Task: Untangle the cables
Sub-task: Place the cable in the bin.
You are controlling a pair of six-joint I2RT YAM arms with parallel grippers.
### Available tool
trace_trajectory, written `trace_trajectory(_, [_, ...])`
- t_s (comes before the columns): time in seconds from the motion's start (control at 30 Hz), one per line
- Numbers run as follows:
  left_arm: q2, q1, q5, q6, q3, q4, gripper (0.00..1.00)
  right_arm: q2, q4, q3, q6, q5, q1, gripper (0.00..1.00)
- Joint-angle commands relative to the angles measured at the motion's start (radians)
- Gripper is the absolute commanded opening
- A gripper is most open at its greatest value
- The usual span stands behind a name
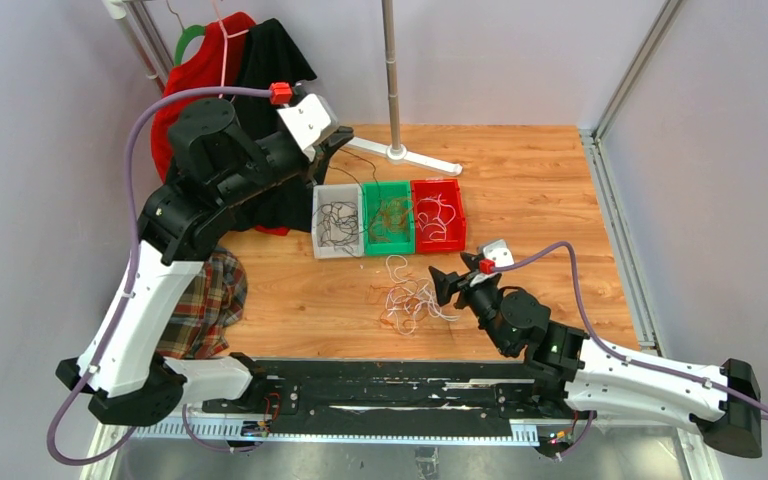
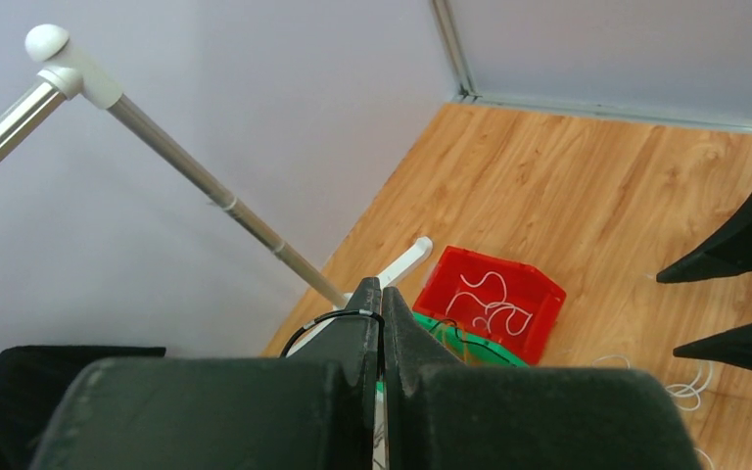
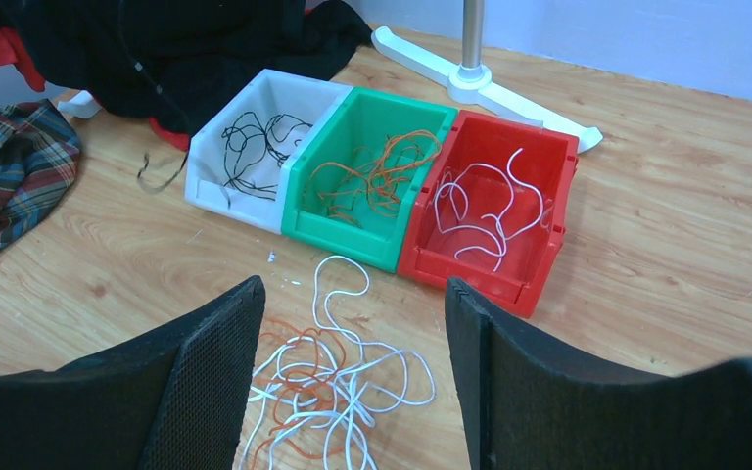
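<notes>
Wood surface (image 1: 540, 200): cables (image 1: 412, 300) are piled at 9 o'clock of the right gripper (image 1: 440, 285), jaws wide, empty. A black cable (image 2: 338, 316) is pinched in the left gripper (image 2: 380, 294), jaws closed; low release over the white bin (image 3: 230, 201) is advised.

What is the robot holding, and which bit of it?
The left hand pinches a thin black cable at a bend in it. The right hand is open, holding nothing.

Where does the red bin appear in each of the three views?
Top external: the red bin is just right of centre, the rightmost of three bins.
Left wrist: red bin in the lower half, right of centre.
Right wrist: red bin right of centre.
Shared landmark: the green bin directly beside it.
</notes>
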Motion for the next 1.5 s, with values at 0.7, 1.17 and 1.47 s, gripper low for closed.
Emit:
trace_trajectory(0.7, [0.116,0.026,0.087,0.117,0.091,0.073,0.01,0.034,-0.014,0.055,-0.065,0.007,-0.012,0.61])
trace_trajectory(1.17, [0.139,0.171,0.086,0.236,-0.102,0.160,0.00,-0.011,-0.058,0.032,-0.057,0.038,-0.012,0.60])
trace_trajectory(1.47, [0.206,0.213,0.105,0.246,-0.148,0.260,0.00,-0.040,-0.091,0.016,-0.032,0.050,-0.012,0.59])
